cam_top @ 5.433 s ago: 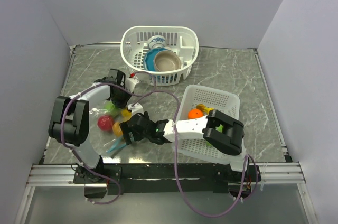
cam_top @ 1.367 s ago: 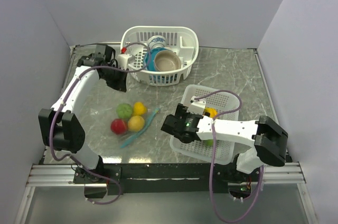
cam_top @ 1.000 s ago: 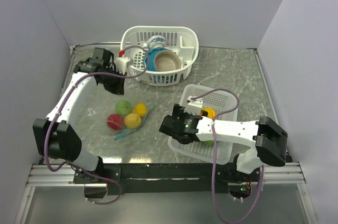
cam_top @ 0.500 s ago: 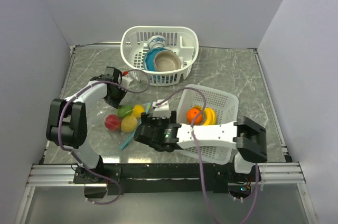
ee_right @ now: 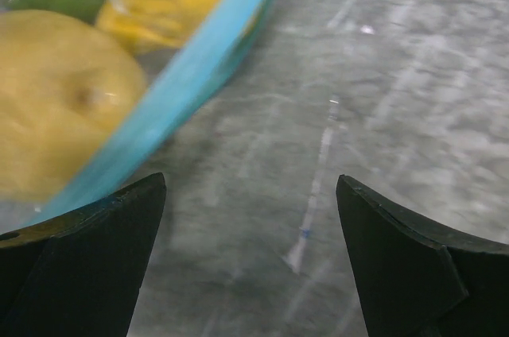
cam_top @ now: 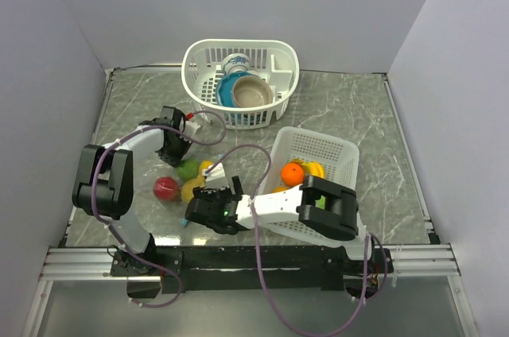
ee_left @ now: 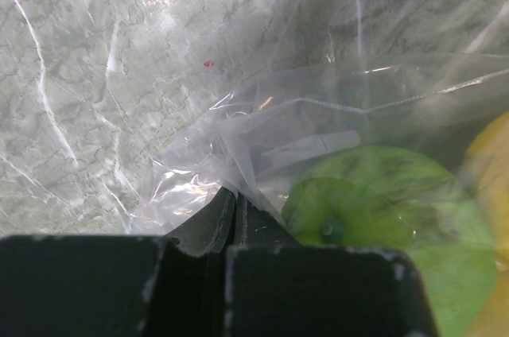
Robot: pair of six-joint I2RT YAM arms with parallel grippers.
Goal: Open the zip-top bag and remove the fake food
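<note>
The zip-top bag (cam_top: 184, 182) lies flat on the counter (cam_top: 350, 106), just to the left of the square basket (cam_top: 328, 144). Inside the bag there are a green fruit (ee_left: 374, 210), a lemon (ee_right: 56, 91), a red apple (cam_top: 165, 187) and one more yellow piece. The apple is the one farthest from the square basket.

The left gripper (ee_left: 232, 202) is at the side of the bag that is away from the square basket and towards the back. It is closed and pinches a fold of the clear plastic, right beside the green fruit.

The right gripper (ee_right: 246, 194) is low over the counter at the near side of the bag, to the front left of the square basket. Its jaws are wide apart and nothing is between them. The blue zip strip (ee_right: 191, 83) runs across just ahead of one finger, with the lemon behind it.

An orange (cam_top: 293, 172) and a banana (cam_top: 314, 168) lie in the square basket. Behind the square basket stands a round basket (cam_top: 238, 41) with bowls (cam_top: 253, 92).
</note>
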